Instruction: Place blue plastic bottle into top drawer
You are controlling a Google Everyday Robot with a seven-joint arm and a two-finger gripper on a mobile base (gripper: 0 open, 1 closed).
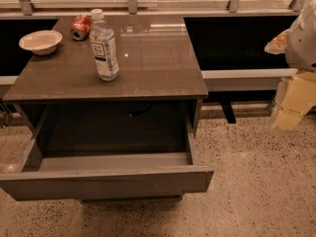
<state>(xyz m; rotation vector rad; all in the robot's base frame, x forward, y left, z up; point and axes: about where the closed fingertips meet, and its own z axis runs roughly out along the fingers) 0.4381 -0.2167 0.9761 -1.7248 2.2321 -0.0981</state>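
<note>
Far left on the table, a pale bowl sits close to the left edge. Just right of it, near the back edge, a crushed red can lies on its side. Next comes the blue plastic bottle, upright with its white cap on, label facing front. It stands on the left half of the top, in front of the can and apart from the bowl. From the bottle across to the right edge I see glossy brown surface catching the lights.

Below the front edge, the top drawer is pulled well out, its flat grey front nearest the camera and its grey bottom showing between the side walls. The way from the bottle over the table's front edge down into it is open.

Right of the table there is speckled stone floor and a low ledge by the windows. At the far right my gripper hangs off the table's right side, well apart from the bottle, above the floor. It is open.
</note>
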